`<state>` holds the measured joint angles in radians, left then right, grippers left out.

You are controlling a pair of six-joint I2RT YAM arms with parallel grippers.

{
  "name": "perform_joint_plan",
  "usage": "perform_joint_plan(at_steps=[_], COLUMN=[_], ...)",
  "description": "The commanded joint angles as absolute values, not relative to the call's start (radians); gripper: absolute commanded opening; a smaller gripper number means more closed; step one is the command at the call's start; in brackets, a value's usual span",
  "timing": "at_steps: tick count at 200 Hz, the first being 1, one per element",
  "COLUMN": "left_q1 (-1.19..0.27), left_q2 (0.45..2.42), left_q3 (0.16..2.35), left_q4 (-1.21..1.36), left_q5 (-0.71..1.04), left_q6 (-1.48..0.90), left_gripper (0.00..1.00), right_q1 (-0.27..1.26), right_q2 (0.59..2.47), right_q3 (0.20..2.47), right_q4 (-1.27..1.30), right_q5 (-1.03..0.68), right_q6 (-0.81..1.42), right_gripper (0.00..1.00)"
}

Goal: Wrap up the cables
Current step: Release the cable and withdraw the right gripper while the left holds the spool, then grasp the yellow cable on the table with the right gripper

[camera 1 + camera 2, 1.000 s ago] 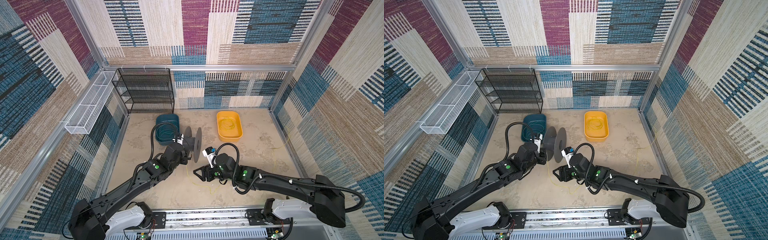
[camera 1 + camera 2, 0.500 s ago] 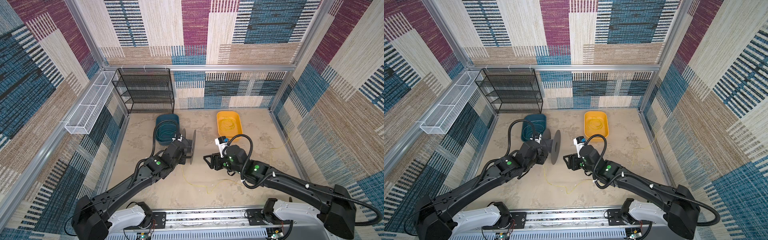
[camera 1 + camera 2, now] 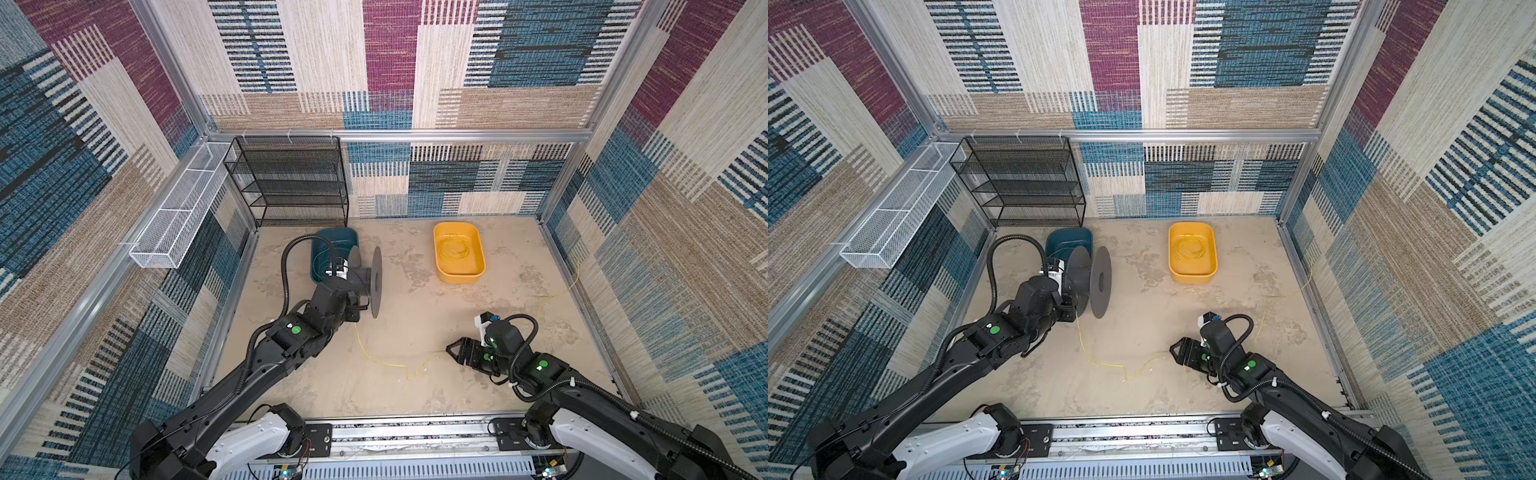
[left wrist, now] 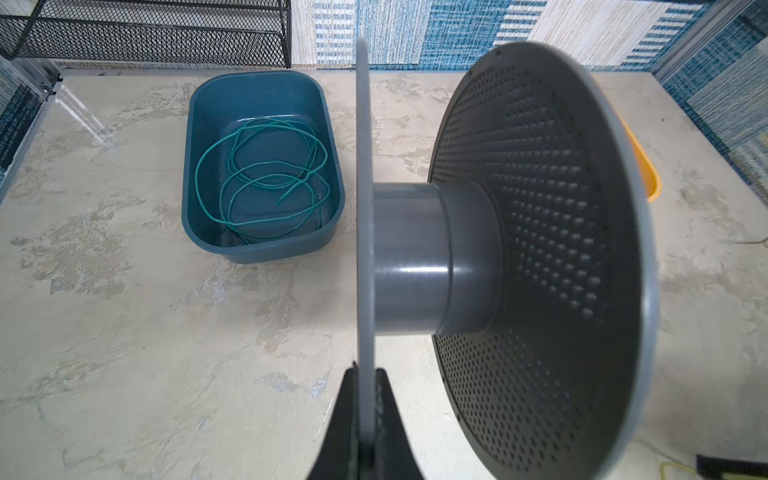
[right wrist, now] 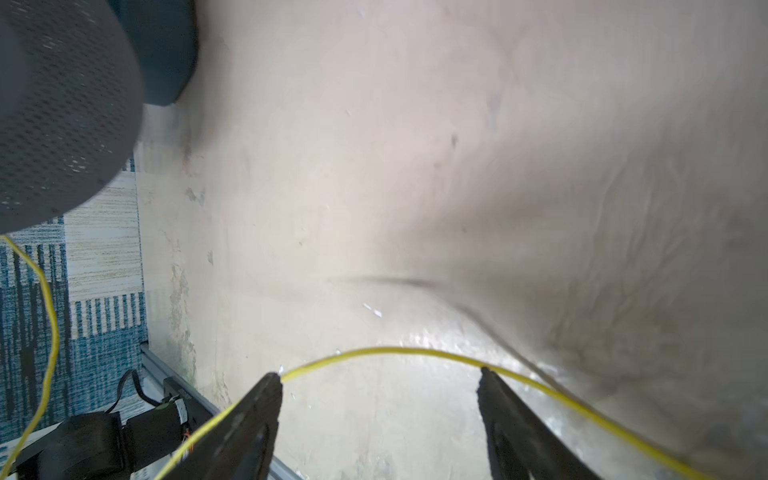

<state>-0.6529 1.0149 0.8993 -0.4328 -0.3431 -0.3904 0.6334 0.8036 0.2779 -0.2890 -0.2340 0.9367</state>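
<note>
Right wrist view: my right gripper point(image 5: 378, 374) sits wide open, with the yellow cable point(image 5: 395, 350) arching across right at its tips, low in frame. Left gripper point(image 4: 366, 370) is clamped on the spool point(image 4: 415, 257) flange. If I close short, that skinny cable probably slips out.

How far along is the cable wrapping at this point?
Done: left gripper clamps a flange of the grey plastic spool. In hand: right gripper is open over the thin yellow cable on the table, not pinching it. Left: the spool's core is bare, and a second yellow coil waits in the yellow tub.
</note>
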Motion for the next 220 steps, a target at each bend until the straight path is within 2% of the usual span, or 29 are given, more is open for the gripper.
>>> perform_joint_plan(at_steps=[1,42,110,220], left_q1=[-0.642,-0.563,-0.509,-0.493], left_q2=[0.986,0.918,0.853,0.818], left_q3=[0.909,0.862,0.779,0.714], left_q4=[-0.387,-0.343,-0.155,-0.077], left_q5=[-0.269,-0.072,0.153,0.159], left_q6=[-0.371,-0.356,-0.321,-0.328], left_gripper=[0.00,0.00,0.00,0.00], right_q1=[0.633,0.634,0.633,0.626], right_q2=[0.781,0.741,0.833,0.862], right_q3=[0.235,0.189,0.162,0.104], right_q4=[-0.137,-0.063,0.096,0.271], right_q5=[-0.328,-0.326,-0.358,-0.379], right_q6=[1.100,1.176,1.180,1.208], right_gripper=[0.76,0.78,0.79,0.78])
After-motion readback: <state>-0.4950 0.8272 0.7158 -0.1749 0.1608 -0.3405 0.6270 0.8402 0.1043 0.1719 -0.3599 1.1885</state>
